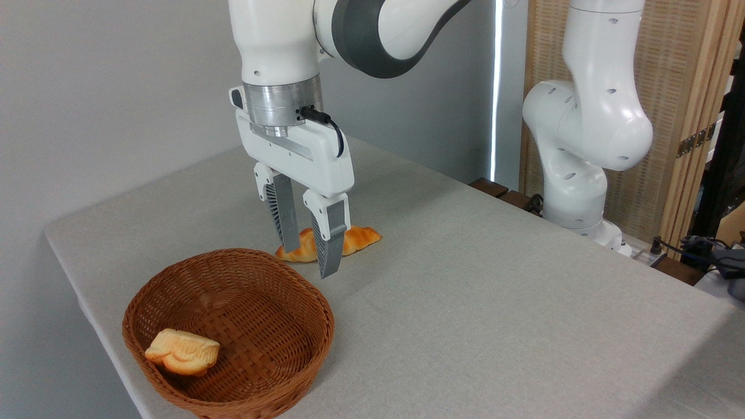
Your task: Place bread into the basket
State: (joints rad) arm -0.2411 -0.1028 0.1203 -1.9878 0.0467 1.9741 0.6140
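Near left: basket [228, 334] on the grey table [495, 302], holding only a small pale bread piece [183, 352] against its near-left wall. Just beyond the basket's far rim: the bread [361, 237], a braided golden loaf, lying flat on the cloth, outside the basket. Gripper [309, 251] points down toward the loaf, fingers spread apart, holding nothing; contact cannot be told. Judgement: whether the approach is done cannot be told either; closing, lifting, carrying and dropping the loaf in are all left. Far right: arm base.
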